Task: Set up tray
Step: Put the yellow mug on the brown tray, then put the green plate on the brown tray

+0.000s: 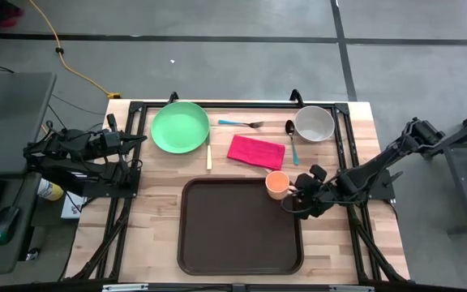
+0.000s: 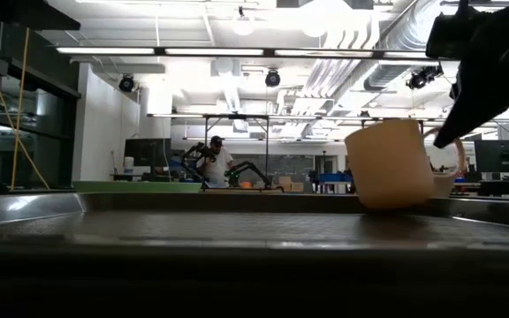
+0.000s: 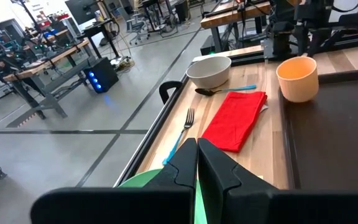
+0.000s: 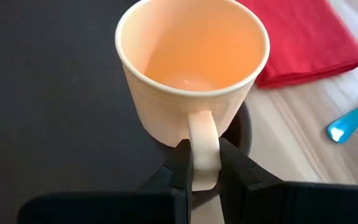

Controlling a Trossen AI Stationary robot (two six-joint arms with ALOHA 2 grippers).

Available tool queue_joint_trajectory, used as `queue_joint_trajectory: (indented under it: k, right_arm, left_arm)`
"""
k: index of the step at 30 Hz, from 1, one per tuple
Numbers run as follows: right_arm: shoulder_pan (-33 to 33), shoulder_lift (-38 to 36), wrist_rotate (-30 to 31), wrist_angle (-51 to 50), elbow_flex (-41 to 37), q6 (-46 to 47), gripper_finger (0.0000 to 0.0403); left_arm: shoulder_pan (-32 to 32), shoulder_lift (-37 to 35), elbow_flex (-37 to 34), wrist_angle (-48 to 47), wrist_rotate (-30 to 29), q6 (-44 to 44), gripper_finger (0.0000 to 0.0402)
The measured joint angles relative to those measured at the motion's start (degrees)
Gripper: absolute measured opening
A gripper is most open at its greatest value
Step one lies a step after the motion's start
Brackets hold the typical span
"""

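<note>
The dark brown tray (image 1: 242,231) lies on the near middle of the table. An orange cup (image 1: 276,184) stands over its far right corner, open side up and slightly tilted in the low view (image 2: 391,163). My right gripper (image 1: 293,194) is just to the cup's right, shut on its handle. My left gripper (image 1: 140,140) waits, shut, at the table's left edge beside the green plate (image 1: 180,126); its fingers (image 3: 185,163) are closed together in the left wrist view. My right gripper (image 4: 204,173) pinches the cup's handle (image 4: 202,146) between its two fingers, one on each flat side of the loop. It reaches in from the table's right, slanting down. The cup stays open side up over the tray's corner; I cannot tell whether its base touches the tray.
Beyond the tray lie a red napkin (image 1: 255,151), a blue-handled fork (image 1: 240,123), a blue-handled spoon (image 1: 292,139), a white bowl (image 1: 314,123) and a pale knife (image 1: 209,156). The tray's floor (image 4: 55,106) is bare beside the cup. A person stands far off in the room (image 2: 214,159).
</note>
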Motion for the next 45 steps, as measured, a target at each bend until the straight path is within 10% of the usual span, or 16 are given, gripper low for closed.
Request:
queue_joint_trajectory:
  k: [14, 33, 45]
  right_arm:
    - [1.2, 1.3, -3.7, -1.7, -0.2, 1.0, 0.0028]
    - [1.2, -0.6, -9.0, -0.3, 1.6, 2.5, 0.0148]
    - [-0.5, -10.0, 2.6, -3.8, 9.1, -5.3, 0.0153]
  left_arm:
    - [0.0, 0.0, 0.0, -0.4, 0.0, 0.0, 0.0044]
    - [0.0, 0.0, 0.0, -0.4, 0.1, 0.0, 0.0044]
    - [0.0, 0.0, 0.0, -0.4, -0.5, -0.3, 0.0044]
